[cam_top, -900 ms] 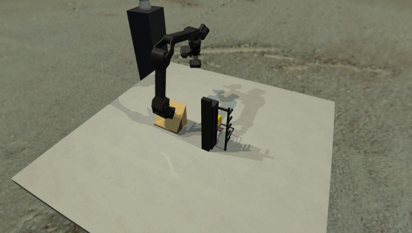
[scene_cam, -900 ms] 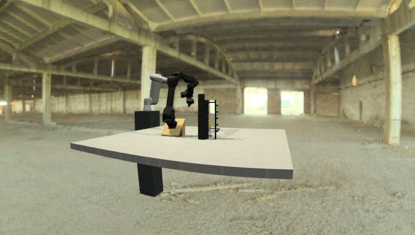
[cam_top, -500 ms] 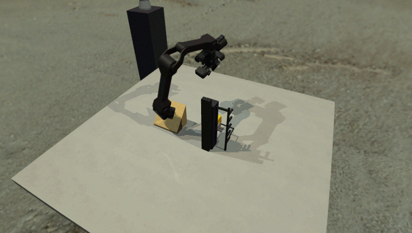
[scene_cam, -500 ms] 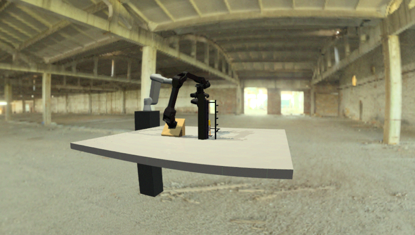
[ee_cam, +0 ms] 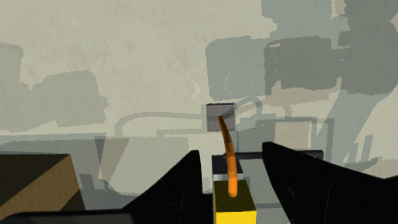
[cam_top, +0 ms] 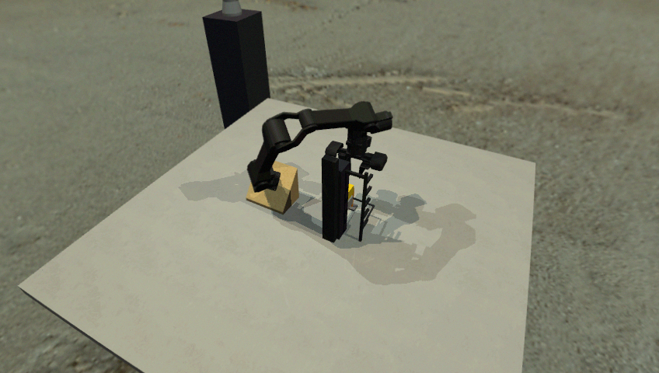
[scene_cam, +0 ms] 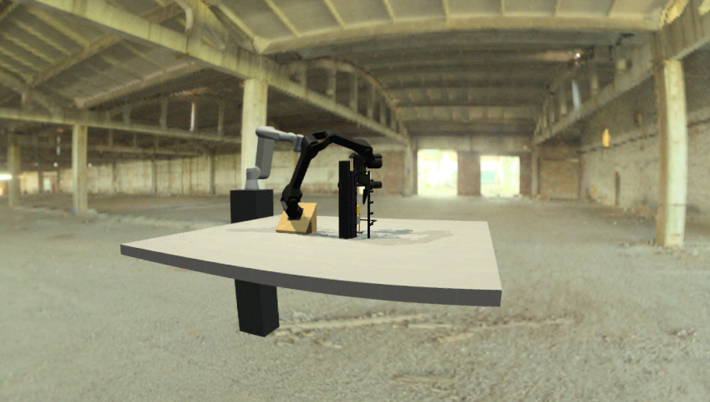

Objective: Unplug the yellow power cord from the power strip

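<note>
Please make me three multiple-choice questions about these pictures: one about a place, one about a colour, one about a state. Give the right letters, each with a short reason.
1. Where is the yellow plug?
A. at the table's edge
B. between the jaws
C. on the floor

2. What colour is the wedge under the arm's foot?
A. blue
B. red
C. tan

3. How do the jaws stand?
A. partly open, with a gap at each side of the plug
B. shut tight on the plug
C. fully shut, far from the plug

1 B: the wrist view shows the plug between the two black jaws.
2 C: the top view shows it wood-tan.
3 A: pale ground shows between plug and each jaw.
</note>
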Controlling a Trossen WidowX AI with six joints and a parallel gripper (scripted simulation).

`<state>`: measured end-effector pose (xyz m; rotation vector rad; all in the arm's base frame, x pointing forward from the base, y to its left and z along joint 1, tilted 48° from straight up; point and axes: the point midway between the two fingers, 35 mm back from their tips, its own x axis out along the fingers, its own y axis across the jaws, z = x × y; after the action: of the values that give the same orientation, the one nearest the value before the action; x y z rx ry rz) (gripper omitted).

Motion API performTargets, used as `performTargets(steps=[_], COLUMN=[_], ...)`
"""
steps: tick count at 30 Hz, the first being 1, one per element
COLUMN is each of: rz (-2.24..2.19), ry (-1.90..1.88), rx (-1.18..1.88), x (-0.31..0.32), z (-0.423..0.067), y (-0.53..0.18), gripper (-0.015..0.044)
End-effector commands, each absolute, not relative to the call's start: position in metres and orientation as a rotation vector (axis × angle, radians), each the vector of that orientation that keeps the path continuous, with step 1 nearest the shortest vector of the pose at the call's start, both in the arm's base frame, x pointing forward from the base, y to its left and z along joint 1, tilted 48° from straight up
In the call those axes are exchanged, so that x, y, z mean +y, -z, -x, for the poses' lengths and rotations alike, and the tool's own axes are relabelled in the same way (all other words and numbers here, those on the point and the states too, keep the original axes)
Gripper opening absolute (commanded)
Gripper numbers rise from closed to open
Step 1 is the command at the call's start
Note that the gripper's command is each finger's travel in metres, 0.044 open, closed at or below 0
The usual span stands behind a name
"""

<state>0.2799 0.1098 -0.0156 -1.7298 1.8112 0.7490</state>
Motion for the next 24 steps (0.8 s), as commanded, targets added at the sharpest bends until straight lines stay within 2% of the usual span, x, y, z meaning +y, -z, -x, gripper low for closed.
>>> performTargets(steps=[1,24], rz=[1.716,1.717], ry=[-0.640,-0.640], rx=[1.827,1.828], x=[0.100,0.082], z=[-0.283,-0.281], y=[0.009,-0.010], gripper=[0.0160,0.0160])
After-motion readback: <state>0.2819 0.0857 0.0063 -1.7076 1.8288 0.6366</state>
